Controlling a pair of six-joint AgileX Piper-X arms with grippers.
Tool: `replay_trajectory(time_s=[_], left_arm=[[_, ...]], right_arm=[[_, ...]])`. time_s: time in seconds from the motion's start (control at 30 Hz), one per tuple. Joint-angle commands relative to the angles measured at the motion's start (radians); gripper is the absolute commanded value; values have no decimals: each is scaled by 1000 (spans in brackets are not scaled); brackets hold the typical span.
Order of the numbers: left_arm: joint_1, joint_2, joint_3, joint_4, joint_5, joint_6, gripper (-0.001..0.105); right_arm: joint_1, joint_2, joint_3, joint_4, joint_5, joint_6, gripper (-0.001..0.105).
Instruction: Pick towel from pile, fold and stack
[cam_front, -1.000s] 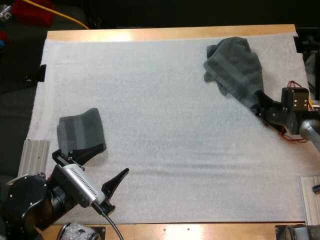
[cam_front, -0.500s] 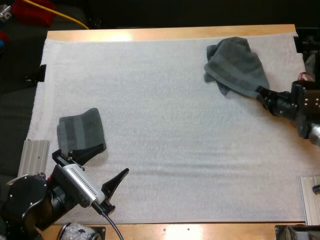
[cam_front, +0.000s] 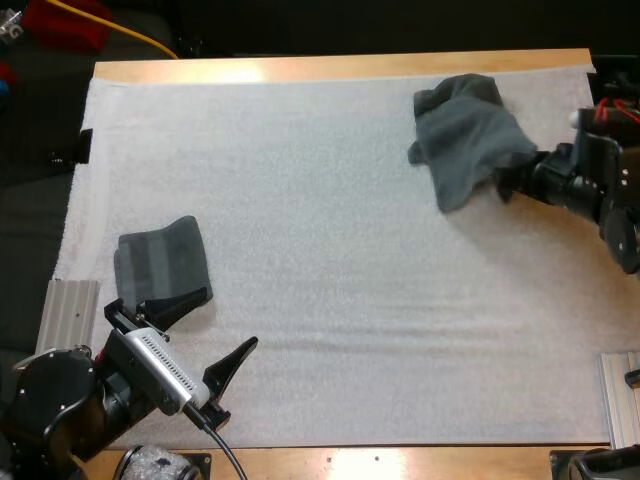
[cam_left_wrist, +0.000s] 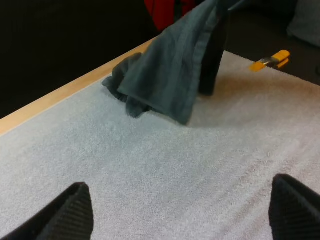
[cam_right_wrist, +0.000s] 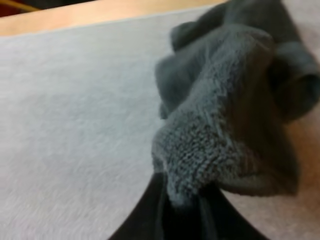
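Observation:
A crumpled dark grey-green towel (cam_front: 463, 130) lies at the mat's far right. My right gripper (cam_front: 508, 180) is shut on its near edge and holds that edge raised, so the cloth drapes down from the fingers. The right wrist view has the towel (cam_right_wrist: 230, 100) bunched over the pinching fingertips (cam_right_wrist: 165, 210). In the left wrist view the same towel (cam_left_wrist: 165, 75) hangs from the right gripper (cam_left_wrist: 212, 60). A folded towel (cam_front: 160, 258) rests at the mat's left. Just in front of it my left gripper (cam_front: 205, 335) stands open, fingers (cam_left_wrist: 70, 215) wide apart over bare mat.
The white mat (cam_front: 320, 280) covers most of the wooden table (cam_front: 340, 68). Metal rails sit at the left edge (cam_front: 70, 315) and the right edge (cam_front: 622, 400). An orange clip (cam_left_wrist: 270, 60) lies beyond the towel.
My right gripper has risen and swung toward the far right edge with the towel's edge in it, so the cloth has bunched and lifted. The left arm has stayed still.

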Motion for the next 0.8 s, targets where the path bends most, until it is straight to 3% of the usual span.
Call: replay_trajectory(time_s=[0.0,0.43,0.77], left_arm=[[-3,2,-7,-9,0,-7,70],[-3,2,-7,-9,0,-7,70],[-3,2,-7,-9,0,-7,70]], right_arm=[[17,-7,-30,30,1,-23,2],[270,-7,-234,185,67,-65,2],[498,-7,-285,140,134,-56,2]])
